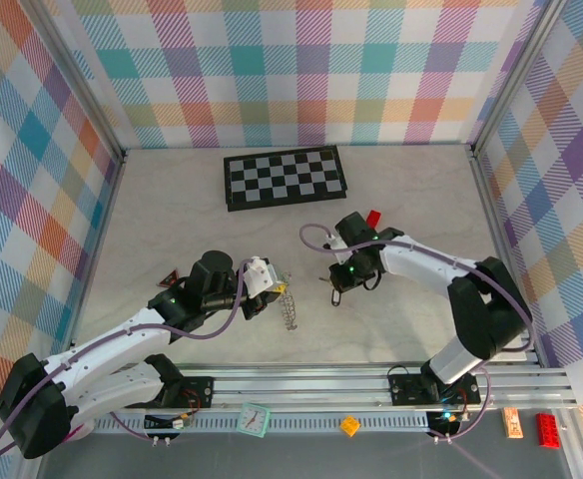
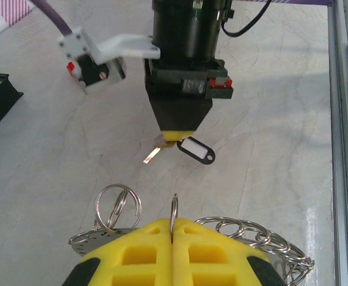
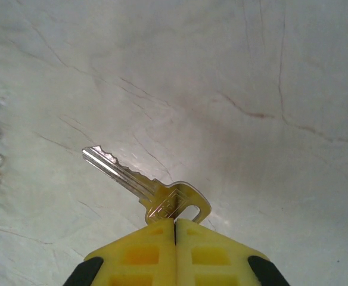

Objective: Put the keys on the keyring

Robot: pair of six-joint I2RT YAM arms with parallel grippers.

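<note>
The key (image 3: 135, 182), at the tip of the right tool (image 3: 175, 223): bright polished metal, with a yellowish sheen on the bow and fine grooves along the blade. The pads (image 3: 138, 256) of that tool: matt yellow plastic, moulded with square recesses, with black plastic at the outer corners. The keyring (image 2: 251, 235), just ahead of the left tool (image 2: 173, 225): grey metal plate fringed with thin, shiny wire loops. The tag (image 2: 196, 150) under the right tool's tip: glossy black plastic with a white insert. The surface (image 3: 251, 71): pale, smooth, stone-veined, faintly reflective.

Light: bright and even, seemingly coming from overhead.
Shadows: lying soft on the table (image 1: 172, 220).
Glare: glinting off the key (image 3: 141, 186).
</note>
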